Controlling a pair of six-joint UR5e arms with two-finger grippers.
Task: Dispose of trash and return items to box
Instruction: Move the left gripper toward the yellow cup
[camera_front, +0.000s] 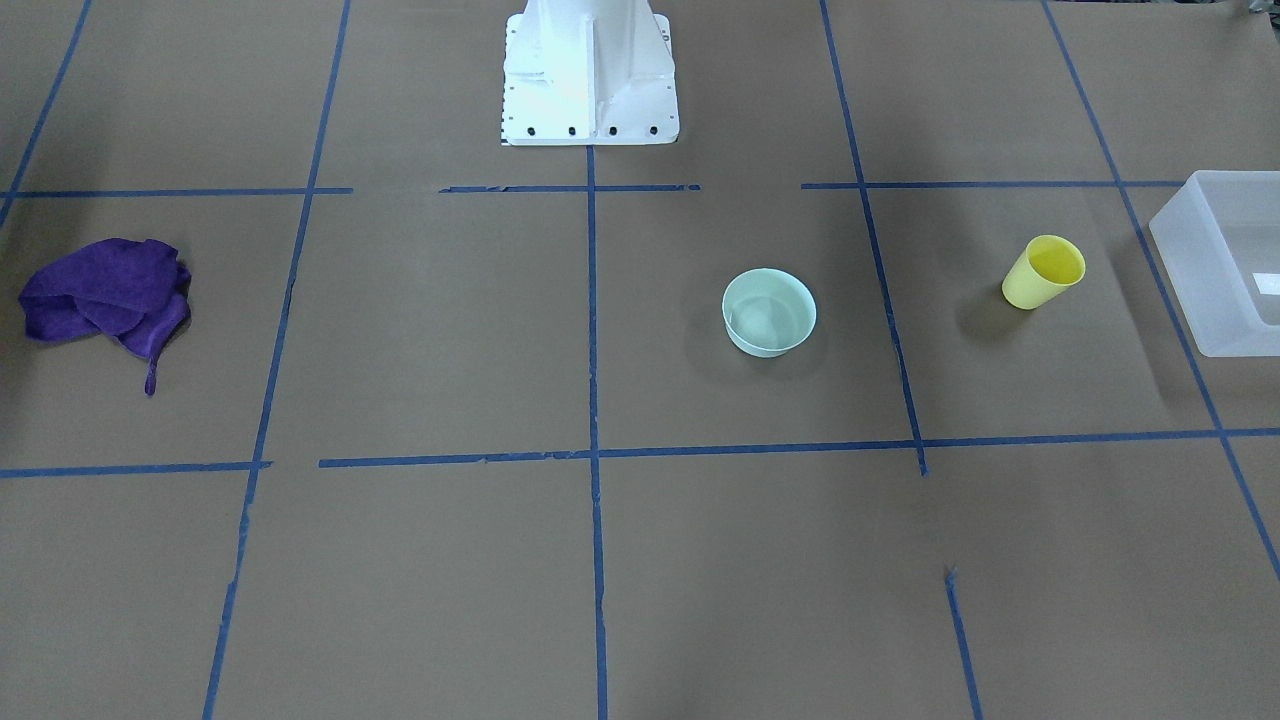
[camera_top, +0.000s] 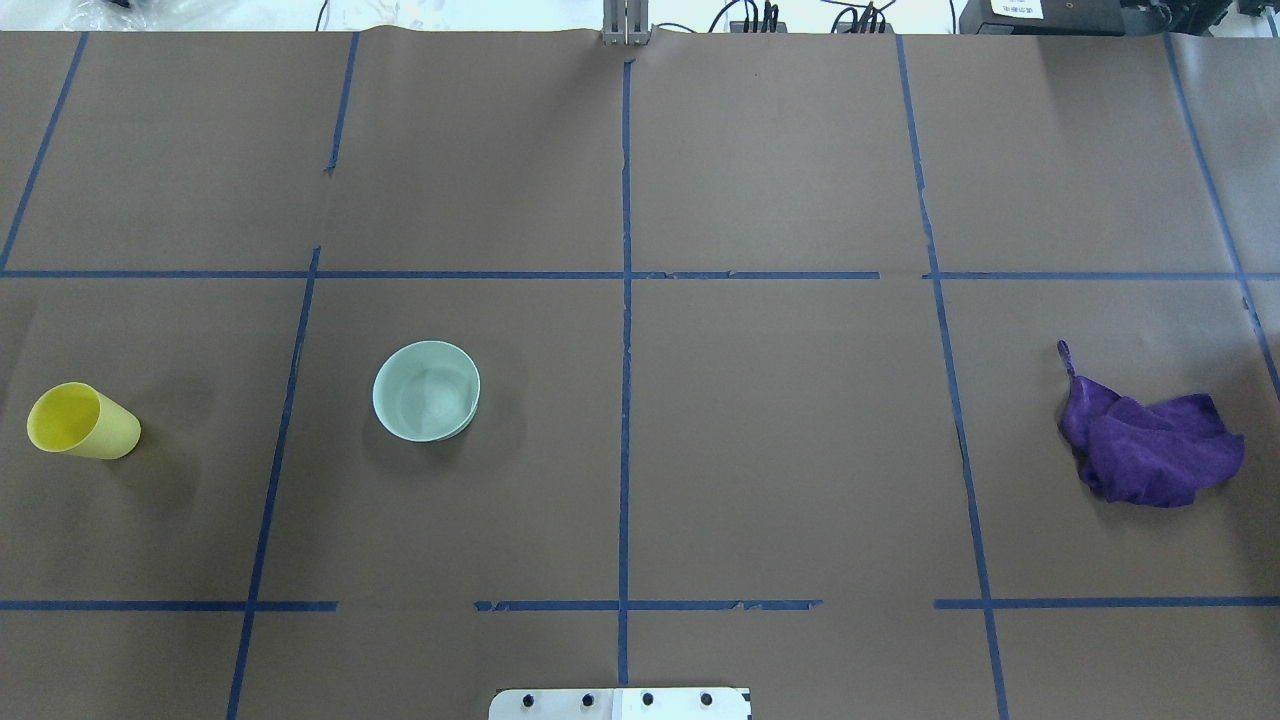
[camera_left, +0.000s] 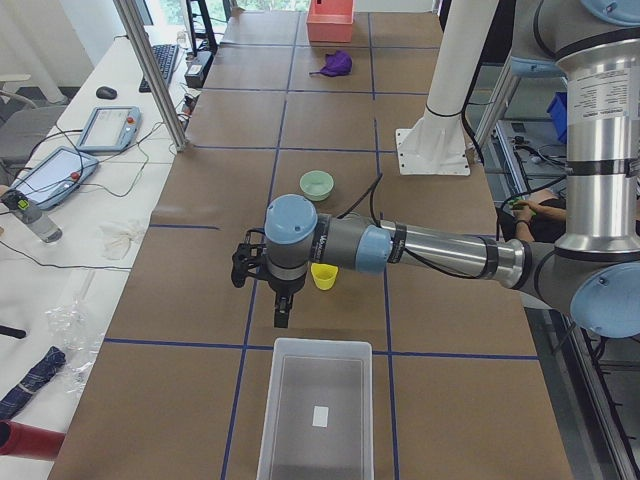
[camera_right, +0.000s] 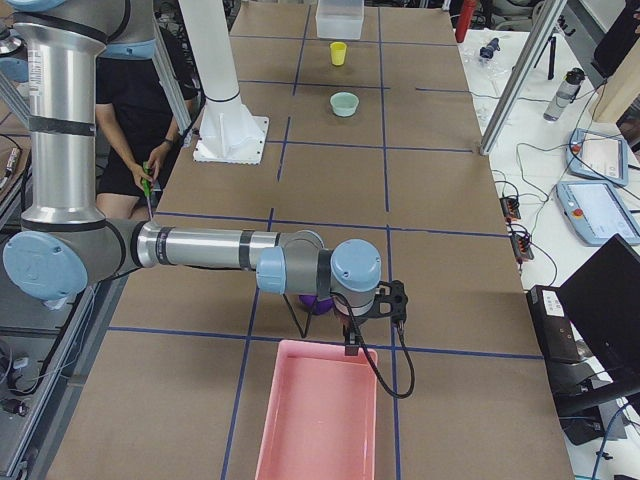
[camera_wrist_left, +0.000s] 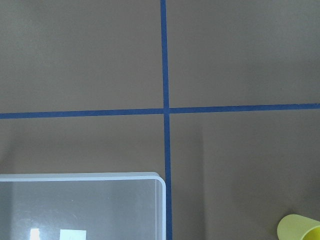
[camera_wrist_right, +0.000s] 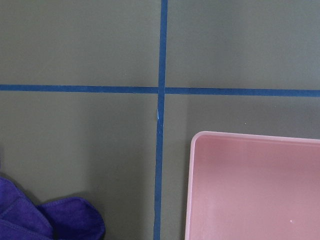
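Note:
The yellow cup (camera_top: 80, 422) stands upright on the table's left side, also seen in the front view (camera_front: 1043, 272). The mint-green bowl (camera_top: 427, 390) stands to its right, nearer the middle (camera_front: 769, 312). The translucent box (camera_left: 316, 343) sits at the table's left end, its corner in the left wrist view (camera_wrist_left: 100, 176). My left gripper (camera_left: 281, 318) hangs above the table between the cup (camera_left: 323, 276) and the box. My right gripper (camera_right: 352, 342) hangs at the other end. Both show only in side views, so I cannot tell whether they are open or shut.
A crumpled purple cloth (camera_top: 1150, 450) lies on the table's right side, just under my right arm (camera_right: 318, 302). A pink tray (camera_right: 318, 346) sits at the right end, its corner in the right wrist view (camera_wrist_right: 250, 136). The robot's white base (camera_front: 590, 80) stands at mid-table.

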